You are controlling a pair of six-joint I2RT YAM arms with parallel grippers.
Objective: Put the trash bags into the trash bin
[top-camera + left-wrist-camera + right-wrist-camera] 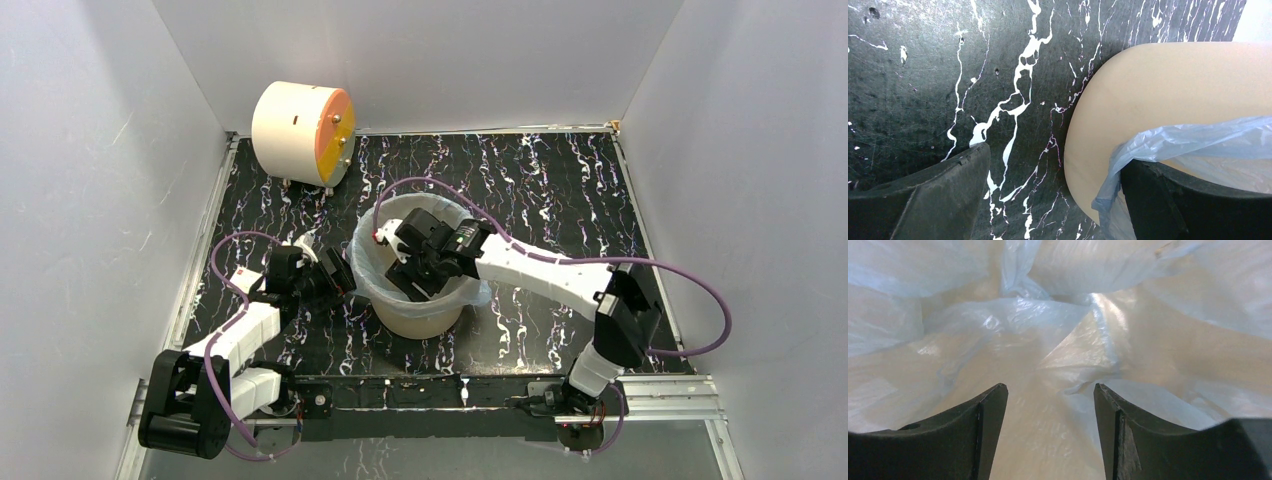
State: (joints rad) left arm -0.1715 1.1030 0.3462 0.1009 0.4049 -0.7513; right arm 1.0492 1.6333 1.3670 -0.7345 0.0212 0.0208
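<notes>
The tan-beige trash bin (420,322) stands mid-table. The pale blue trash bag (364,262) sits inside it, its edge folded out over the rim. My right gripper (418,272) reaches down into the bin. In the right wrist view it (1048,392) is open and empty, with crinkled bag (1048,320) all around and below it. My left gripper (340,277) is at the bin's left side. In the left wrist view it (1055,157) is open. The bin wall (1148,90) lies just beyond its right finger (1188,205), and the bag's edge (1198,137) drapes over that finger.
A cream drum with an orange face (300,133) lies at the back left on the black marbled table (560,190). White walls close in the left, back and right sides. Purple cables loop over both arms.
</notes>
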